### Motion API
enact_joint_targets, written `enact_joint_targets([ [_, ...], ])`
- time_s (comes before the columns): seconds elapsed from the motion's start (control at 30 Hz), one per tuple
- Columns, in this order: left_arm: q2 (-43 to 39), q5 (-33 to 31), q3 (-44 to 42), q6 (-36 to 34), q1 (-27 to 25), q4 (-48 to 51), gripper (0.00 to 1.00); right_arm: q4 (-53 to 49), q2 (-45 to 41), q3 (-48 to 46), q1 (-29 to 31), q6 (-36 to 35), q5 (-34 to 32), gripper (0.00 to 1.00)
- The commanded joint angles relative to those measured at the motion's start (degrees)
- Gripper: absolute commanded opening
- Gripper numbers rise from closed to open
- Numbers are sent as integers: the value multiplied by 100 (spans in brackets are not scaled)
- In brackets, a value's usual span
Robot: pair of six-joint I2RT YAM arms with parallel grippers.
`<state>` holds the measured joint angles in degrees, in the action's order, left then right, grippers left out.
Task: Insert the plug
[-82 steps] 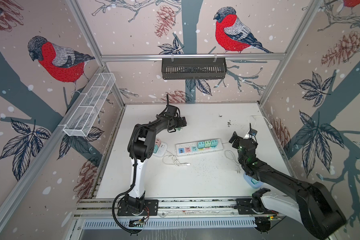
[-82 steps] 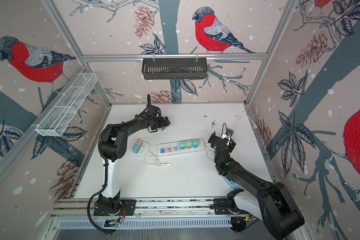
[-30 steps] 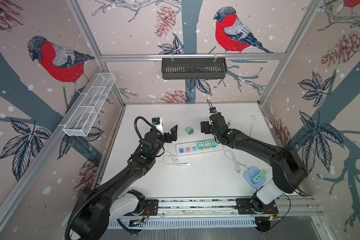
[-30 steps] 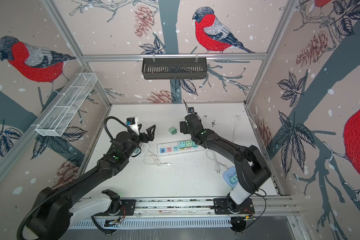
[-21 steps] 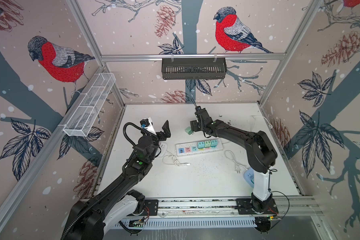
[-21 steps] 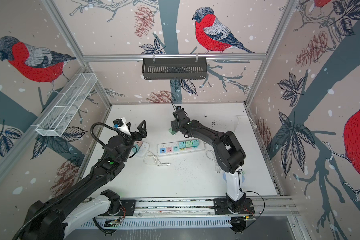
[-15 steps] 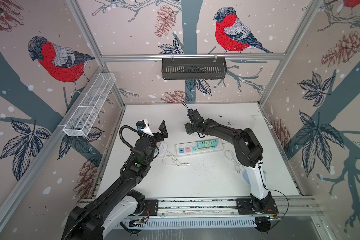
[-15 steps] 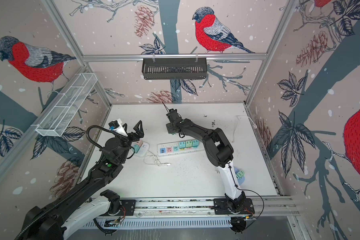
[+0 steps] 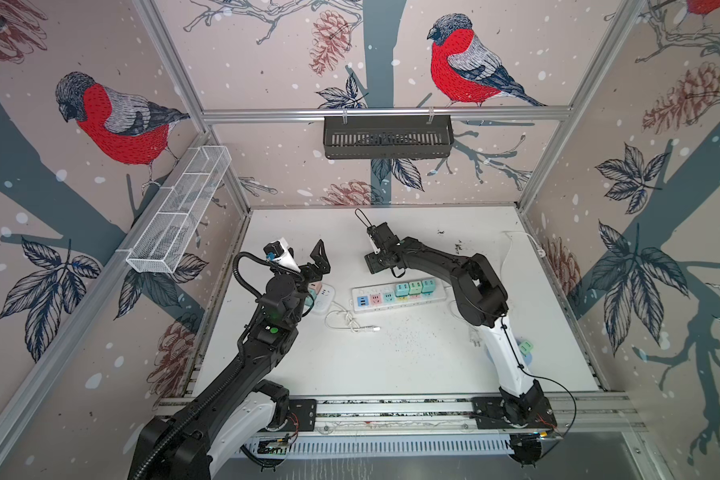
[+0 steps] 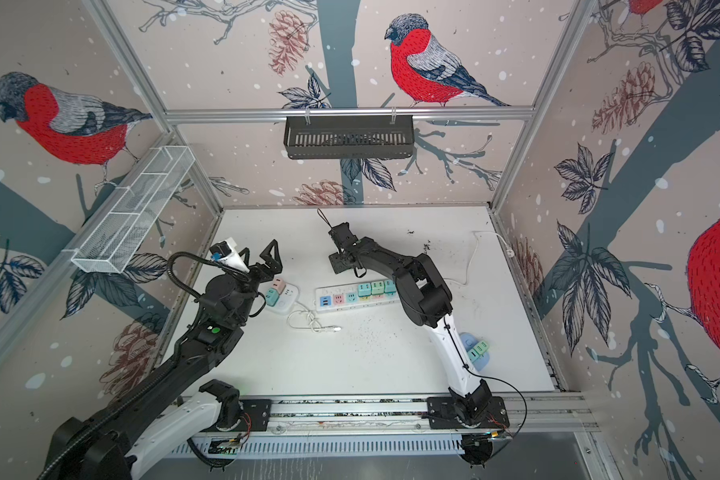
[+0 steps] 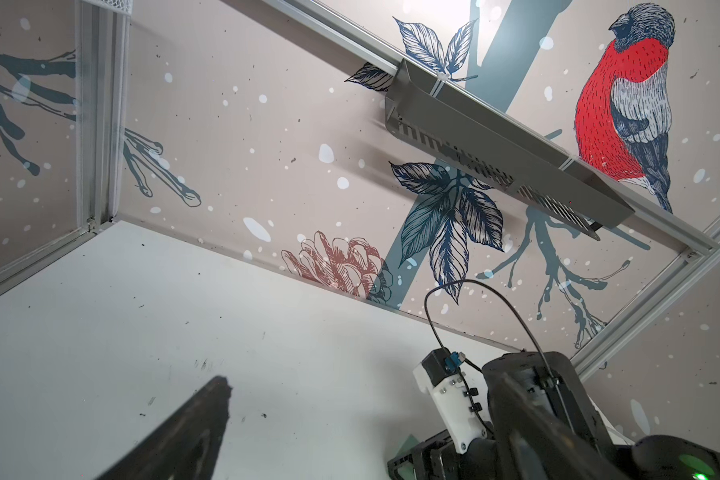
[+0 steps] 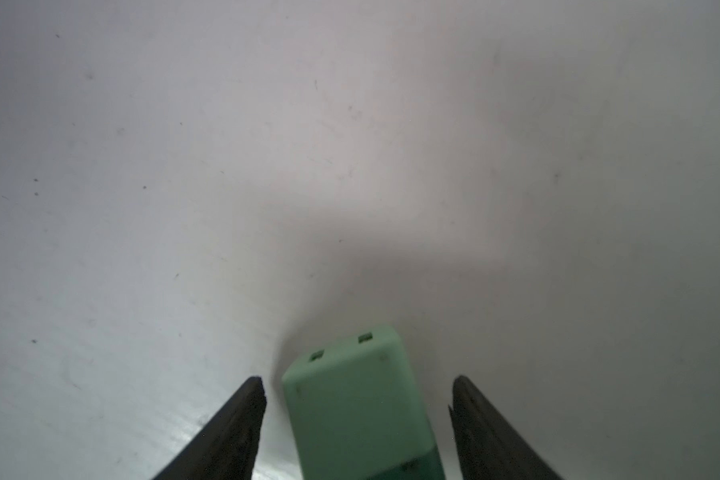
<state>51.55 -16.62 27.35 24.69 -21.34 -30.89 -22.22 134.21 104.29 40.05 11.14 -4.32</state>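
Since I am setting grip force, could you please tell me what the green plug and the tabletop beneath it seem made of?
The green plug looks like moulded plastic, matte: even pastel colour, rounded edges, no glare. The tabletop seems a smooth white board, perhaps laminate or painted, slightly glossy: faint sheen, fine scratches and specks. Its core cannot be told.

The right pincer (image 9: 374, 262) hides the green plug (image 12: 352, 415) in both top views; the wrist view crops it.

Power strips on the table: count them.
3: long white strip mid-table; small white strip by the left arm; blue strip partly hidden behind the right arm.
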Motion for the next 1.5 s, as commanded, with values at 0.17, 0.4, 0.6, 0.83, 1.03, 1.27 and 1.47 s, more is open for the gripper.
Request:
enact_joint_targets([
  [0.17, 21, 33, -2, 82, 43, -272, 97, 32, 70, -36, 3, -56, 163, 62],
  [0.4, 22, 43, 2, 93, 43, -259, 97, 181, 53, -254, 9, -26, 109, 50],
  [0.6, 39, 55, 48, 112, 49, -189, 97, 216, -10, -334, 11, 48, 210, 37],
  [0.83, 91, 124, 189, 172, 52, -26, 97, 441, -828, -621, 144, 130, 384, 30],
  [1.03, 71, 352, 202, 159, 50, -74, 97, 908, -2101, -1469, 445, 70, -45, 27],
  [1.27, -273, 689, -1, 211, 50, -257, 97, 1964, -4133, -3403, 708, 143, -408, 25],
  [1.47, -569, 857, -460, 505, 43, -785, 97, 3086, -6037, -5316, 836, 92, -826, 25],
])
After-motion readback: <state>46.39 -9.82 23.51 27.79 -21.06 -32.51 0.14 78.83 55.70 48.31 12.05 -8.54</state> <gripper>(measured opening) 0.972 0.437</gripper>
